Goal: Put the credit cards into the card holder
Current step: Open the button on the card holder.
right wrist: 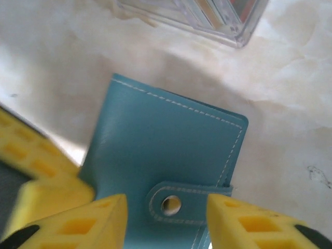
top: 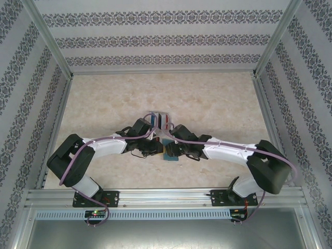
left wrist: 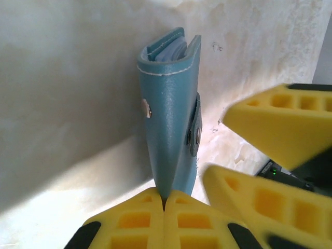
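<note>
The left gripper (left wrist: 165, 207) is pinching one end of the teal wallet (left wrist: 168, 119), its fingers pressed together on the edge. The right gripper (right wrist: 166, 218) is hovering with fingers apart, straddling the wallet's snap strap (right wrist: 174, 203). The cards (top: 160, 120) are standing in the clear rack (right wrist: 228, 21) just behind the wallet.

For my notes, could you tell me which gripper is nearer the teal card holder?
Left. The left gripper is shut on the card holder, at its edge; the right gripper is open, straddling its strap.
</note>
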`<state>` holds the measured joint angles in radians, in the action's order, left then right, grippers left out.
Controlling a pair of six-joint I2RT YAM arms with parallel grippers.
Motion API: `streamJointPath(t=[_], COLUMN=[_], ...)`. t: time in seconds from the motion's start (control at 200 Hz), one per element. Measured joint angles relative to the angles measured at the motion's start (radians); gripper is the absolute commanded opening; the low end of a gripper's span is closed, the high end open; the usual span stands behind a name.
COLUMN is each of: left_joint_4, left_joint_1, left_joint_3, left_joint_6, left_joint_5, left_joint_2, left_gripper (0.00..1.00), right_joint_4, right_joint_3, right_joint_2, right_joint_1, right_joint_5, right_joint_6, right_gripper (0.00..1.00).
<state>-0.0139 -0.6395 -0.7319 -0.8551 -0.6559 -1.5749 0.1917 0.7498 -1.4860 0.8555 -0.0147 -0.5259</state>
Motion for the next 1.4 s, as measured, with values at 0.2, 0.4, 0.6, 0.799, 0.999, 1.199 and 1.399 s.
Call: streamJointPath(t=[0.2,0.4,0.6,0.799,0.999,1.199,1.399], left_joint_4=[0.001,0.006,-0.03,-0.066,-0.062,0.025,0.031], left_joint_1=[0.0,0.005,0.007,0.014,0.026,0.09,0.118], left_joint_3=[0.007,0.012,0.012,0.012,0.012,0.07,0.077], left_joint_6=[-0.029,-0.044,-0.013,0.036,0.059,0.034,0.035], left_joint_5=[0.006,0.013,0.039,0.063,0.057,-0.026,-0.054], left_joint_2=[0.025,0.033,0.033,0.026,0.003,0.011,0.029], left_gripper=[0.0,0.0,0.13,0.56,0.69,0.87,0.88], right_joint_4=[-0.013,-0.024,-0.031,-0.054,-0.124,-0.207,-0.248], right_joint_3=[0.027,0.029,-0.032,-0.085,-0.096,-0.161,-0.192], right_joint_2=[-0.054,-0.051,0.028,0.15,0.19,0.28,0.35], right_joint_1=[0.013,0.018,0.005,0.013,0.026,0.026,0.026], right_joint_5=[0.033,0.051,0.051,-0.017,-0.082,-0.099,-0.105], right_joint_6=[-0.04,-0.072,-0.082,-0.044,-0.06,-0.103,-0.107], right_gripper=[0.05,0.0,0.0,0.0,0.0,0.0,0.0])
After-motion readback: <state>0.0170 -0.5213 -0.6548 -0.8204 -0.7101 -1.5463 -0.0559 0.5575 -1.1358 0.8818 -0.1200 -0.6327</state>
